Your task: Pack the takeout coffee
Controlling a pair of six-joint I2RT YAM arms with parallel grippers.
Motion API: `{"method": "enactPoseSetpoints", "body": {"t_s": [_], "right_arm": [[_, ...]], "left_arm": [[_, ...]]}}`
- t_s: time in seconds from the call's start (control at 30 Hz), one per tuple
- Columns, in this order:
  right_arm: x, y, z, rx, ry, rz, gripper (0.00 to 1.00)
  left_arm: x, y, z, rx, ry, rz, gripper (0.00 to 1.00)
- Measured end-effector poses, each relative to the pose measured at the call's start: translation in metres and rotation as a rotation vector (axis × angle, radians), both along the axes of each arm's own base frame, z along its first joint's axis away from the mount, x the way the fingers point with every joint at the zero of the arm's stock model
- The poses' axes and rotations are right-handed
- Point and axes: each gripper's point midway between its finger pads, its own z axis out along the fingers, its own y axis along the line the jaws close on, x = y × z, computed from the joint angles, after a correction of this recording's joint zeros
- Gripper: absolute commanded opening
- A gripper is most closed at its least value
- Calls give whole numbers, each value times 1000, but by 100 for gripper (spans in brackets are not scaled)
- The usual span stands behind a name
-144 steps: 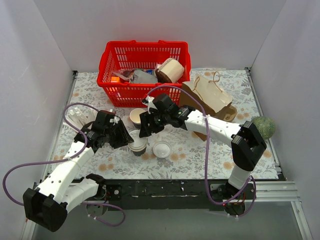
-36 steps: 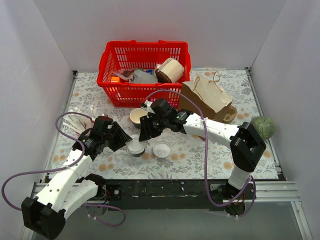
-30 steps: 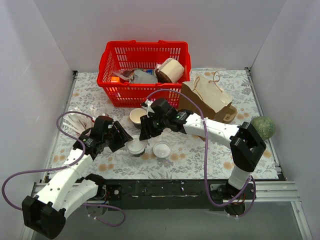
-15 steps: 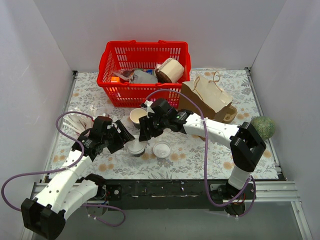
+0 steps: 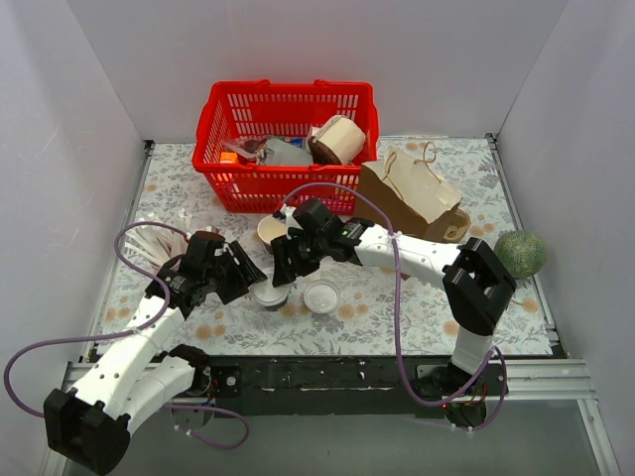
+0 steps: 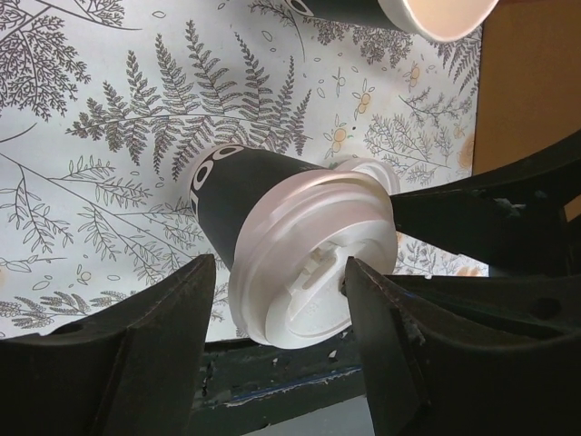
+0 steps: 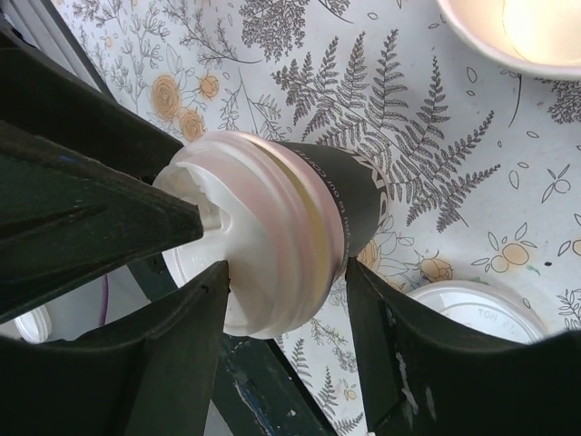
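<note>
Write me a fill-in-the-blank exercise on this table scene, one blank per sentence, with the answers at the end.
The takeout coffee has a dark wall and wears a white ___. The basket at the back is coloured ___. In the top view, the loose lid lies to the ___ of the takeout coffee.
Missing words: lid; red; right.

From above you see little of the dark paper cup with the white plastic lid (image 5: 269, 295): the left gripper (image 5: 246, 279) and right gripper (image 5: 285, 270) crowd over it. Your left wrist view crops the lidless dark paper cup (image 6: 436, 11); your right wrist view crops the loose white plastic lid (image 7: 467, 313).
</note>
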Motion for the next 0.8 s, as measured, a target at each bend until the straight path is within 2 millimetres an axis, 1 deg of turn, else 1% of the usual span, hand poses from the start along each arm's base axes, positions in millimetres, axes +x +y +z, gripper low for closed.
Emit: {"method": "enactPoseSetpoints", "body": {"t_s": [0.03,0.23,0.33,0.5,0.57,0.7,0.77,0.8], "right_arm": [[0,0,0,1,0,0,55],[1,2,3,7,4,-7,50],[1,2,4,7,7,-12,45],[3,3,5,3,12,-29,41],[4,3,4,-1,18,-34,38],[8,4,2,-9,32,-52,29],[10,5,2,-11,39,-59,29],[11,5,1,-12,41,-62,28]], "left_arm": [[0,0,-1,1,3,0,57],[4,0,-6,11,15,5,56],[4,1,-9,18,17,11,56],[6,2,-13,27,24,20,56],[8,2,-14,27,25,24,56],[11,2,-16,29,22,33,53],[11,2,-18,32,22,37,52],[11,2,-19,32,23,39,50]]}}
